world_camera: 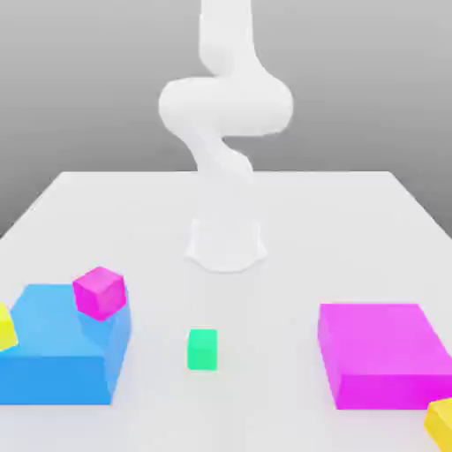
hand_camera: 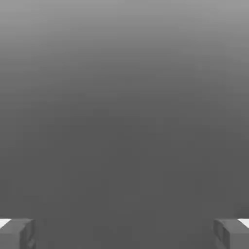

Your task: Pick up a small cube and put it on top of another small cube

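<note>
The small golden-yellow cube [world_camera: 440, 422] lies at the front corner on the exterior view's right, partly cut off by the picture's edge, just in front of the flat magenta block [world_camera: 381, 353]. The small mint-green cube [world_camera: 202, 349] stands alone on the white table near the front middle. My white arm [world_camera: 225, 106] rises from its base [world_camera: 226, 243] at the table's middle and runs out of the top of the picture. In the hand view my gripper [hand_camera: 124, 233] is open, its two grey fingertips [hand_camera: 17, 233] far apart with nothing between them, facing plain grey background.
A flat blue block [world_camera: 57, 349] sits at the front on the exterior view's left, with a small magenta cube [world_camera: 99, 292] tilted on its far corner. A paler lemon-yellow cube [world_camera: 4, 327] leans at its left side, cut off by the edge.
</note>
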{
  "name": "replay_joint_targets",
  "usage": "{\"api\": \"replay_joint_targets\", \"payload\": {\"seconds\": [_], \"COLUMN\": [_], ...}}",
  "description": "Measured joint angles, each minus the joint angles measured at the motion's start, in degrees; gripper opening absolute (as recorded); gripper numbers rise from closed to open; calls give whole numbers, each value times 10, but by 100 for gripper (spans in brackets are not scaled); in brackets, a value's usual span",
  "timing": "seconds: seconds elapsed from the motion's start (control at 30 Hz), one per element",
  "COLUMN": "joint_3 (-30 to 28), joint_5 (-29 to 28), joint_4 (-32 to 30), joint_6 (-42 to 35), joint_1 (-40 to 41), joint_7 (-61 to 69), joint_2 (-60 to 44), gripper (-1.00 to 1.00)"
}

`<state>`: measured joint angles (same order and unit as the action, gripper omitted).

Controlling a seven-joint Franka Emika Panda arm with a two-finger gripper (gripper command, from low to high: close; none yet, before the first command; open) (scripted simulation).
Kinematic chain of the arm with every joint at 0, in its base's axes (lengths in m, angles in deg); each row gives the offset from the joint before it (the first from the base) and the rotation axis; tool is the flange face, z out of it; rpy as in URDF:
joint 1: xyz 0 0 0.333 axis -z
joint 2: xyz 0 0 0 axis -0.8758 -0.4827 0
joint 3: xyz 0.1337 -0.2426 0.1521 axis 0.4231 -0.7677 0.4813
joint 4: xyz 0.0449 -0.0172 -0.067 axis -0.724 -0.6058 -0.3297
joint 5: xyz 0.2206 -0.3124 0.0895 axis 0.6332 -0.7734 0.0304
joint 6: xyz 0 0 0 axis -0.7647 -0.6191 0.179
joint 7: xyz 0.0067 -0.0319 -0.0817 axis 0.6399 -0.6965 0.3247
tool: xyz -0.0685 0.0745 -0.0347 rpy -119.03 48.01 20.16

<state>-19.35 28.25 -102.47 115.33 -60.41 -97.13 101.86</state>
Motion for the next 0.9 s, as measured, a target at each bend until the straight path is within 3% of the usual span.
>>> {"api": "replay_joint_targets", "payload": {"seconds": [0.5,0.9], "joint_3": [149,182], "joint_5": [-118,-187], "joint_4": [31,54], "joint_6": [61,115], "joint_1": [15,-58], "joint_7": [-158,-267], "joint_2": [-315,-557], "gripper": [0,0]}}
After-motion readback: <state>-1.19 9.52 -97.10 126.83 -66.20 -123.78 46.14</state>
